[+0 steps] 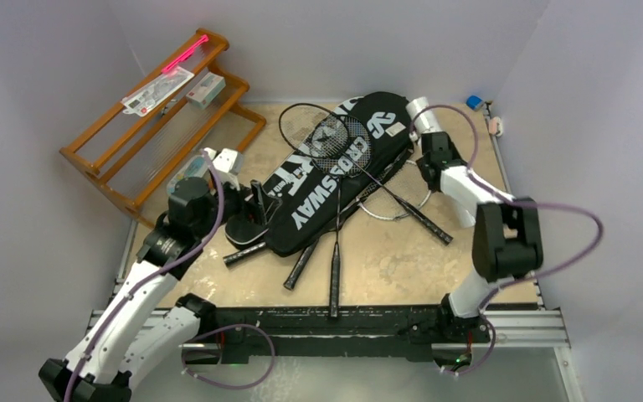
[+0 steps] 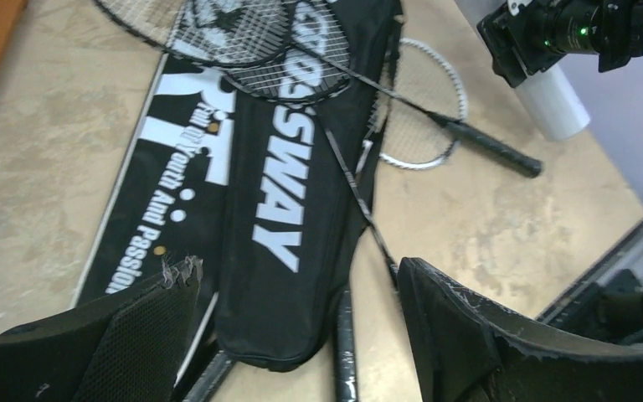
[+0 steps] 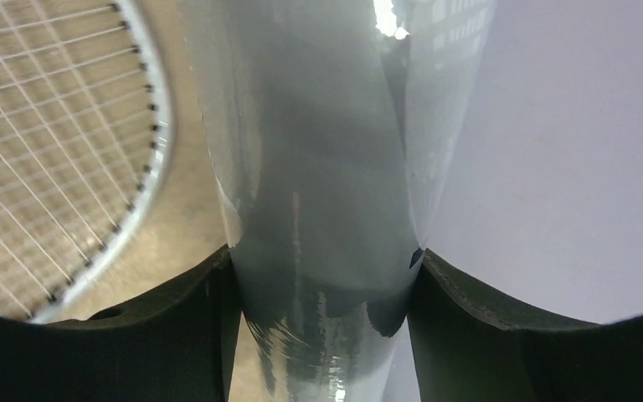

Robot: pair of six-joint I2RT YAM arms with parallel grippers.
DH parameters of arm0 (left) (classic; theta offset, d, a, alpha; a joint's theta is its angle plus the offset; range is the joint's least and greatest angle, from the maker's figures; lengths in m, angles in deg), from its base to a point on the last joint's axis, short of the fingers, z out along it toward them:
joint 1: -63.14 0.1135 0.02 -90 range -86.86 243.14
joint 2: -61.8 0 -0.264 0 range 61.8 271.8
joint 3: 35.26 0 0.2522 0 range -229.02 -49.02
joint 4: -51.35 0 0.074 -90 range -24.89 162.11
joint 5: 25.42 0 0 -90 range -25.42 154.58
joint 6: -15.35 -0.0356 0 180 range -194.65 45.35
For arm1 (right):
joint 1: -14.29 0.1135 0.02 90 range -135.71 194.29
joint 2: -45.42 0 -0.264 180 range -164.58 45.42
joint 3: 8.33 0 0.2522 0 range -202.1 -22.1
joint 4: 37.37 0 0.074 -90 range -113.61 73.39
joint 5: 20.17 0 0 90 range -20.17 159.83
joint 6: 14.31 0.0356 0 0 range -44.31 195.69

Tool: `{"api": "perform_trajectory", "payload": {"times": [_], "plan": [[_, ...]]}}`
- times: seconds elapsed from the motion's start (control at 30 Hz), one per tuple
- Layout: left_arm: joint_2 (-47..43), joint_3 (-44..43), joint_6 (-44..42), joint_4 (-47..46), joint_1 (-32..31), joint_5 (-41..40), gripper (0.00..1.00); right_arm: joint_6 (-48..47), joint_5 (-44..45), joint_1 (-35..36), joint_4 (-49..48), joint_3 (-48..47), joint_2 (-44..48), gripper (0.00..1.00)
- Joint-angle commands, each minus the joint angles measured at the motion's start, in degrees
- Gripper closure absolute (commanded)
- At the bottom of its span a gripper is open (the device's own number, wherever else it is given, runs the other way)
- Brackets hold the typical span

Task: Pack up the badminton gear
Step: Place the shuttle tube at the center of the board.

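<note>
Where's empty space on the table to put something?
The biggest bare patch of table is front right, between the racket handles and the black rail. A smaller one is front left of the covers. The middle is crowded: rackets lie across the covers, and the wooden rack fills the back left.

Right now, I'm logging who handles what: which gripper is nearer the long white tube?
Right. The right gripper is clamped on the white tube; the left gripper is open, well away, over the narrow end of the CROSSWAY cover.
</note>
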Motion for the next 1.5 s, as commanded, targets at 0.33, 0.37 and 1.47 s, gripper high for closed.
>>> {"api": "perform_trajectory", "payload": {"times": [0.33,0.37,1.47], "plan": [[5.8,-4.0,-8.5,1.9,-0.1,-5.5,0.15,8.5,-2.8,0.7,3.1,-6.5,-10.5,0.01],[6.1,-3.9,-9.1,1.7,-0.1,-4.7,0.15,9.8,-2.7,0.7,3.8,-6.8,-8.7,0.01],[8.1,0.3,-16.8,-2.8,0.0,-11.3,0.27,21.4,-40.7,10.8,-1.7,-20.7,-16.3,0.86]]}}
